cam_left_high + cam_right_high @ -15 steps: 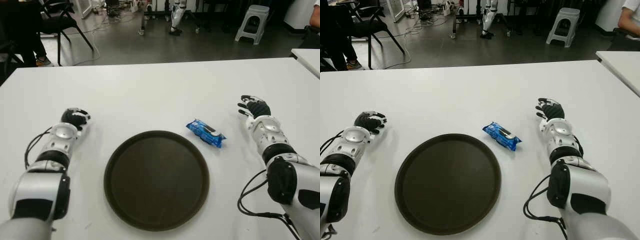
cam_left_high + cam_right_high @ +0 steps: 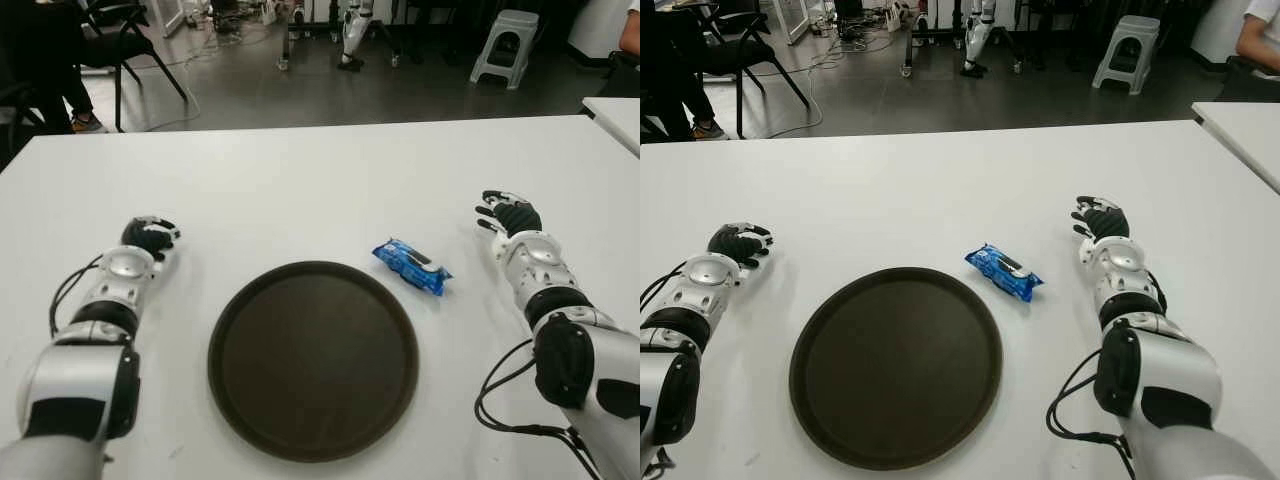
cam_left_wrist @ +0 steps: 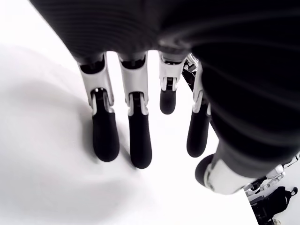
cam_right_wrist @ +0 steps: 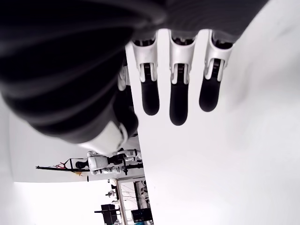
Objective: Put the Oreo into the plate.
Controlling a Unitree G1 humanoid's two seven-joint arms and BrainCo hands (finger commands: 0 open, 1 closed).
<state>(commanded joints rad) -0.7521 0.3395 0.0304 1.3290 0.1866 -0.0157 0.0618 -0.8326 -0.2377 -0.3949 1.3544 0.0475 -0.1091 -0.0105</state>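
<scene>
A blue Oreo packet (image 2: 411, 265) lies on the white table (image 2: 320, 180), just beyond the right rim of a round dark plate (image 2: 312, 358) that holds nothing. My right hand (image 2: 507, 213) shows to the right of the packet, a hand's width away, its fingers (image 4: 179, 101) stretched out and holding nothing. On the far left my left hand (image 2: 150, 235) shows beside the plate, also with straight, empty fingers (image 3: 139, 140).
Past the table's far edge are dark chairs (image 2: 120, 40), a grey stool (image 2: 505, 45) and another robot's legs (image 2: 355, 35) on the floor. A second white table corner (image 2: 615, 115) stands at the right. A person's arm (image 2: 1260, 30) shows at the top right.
</scene>
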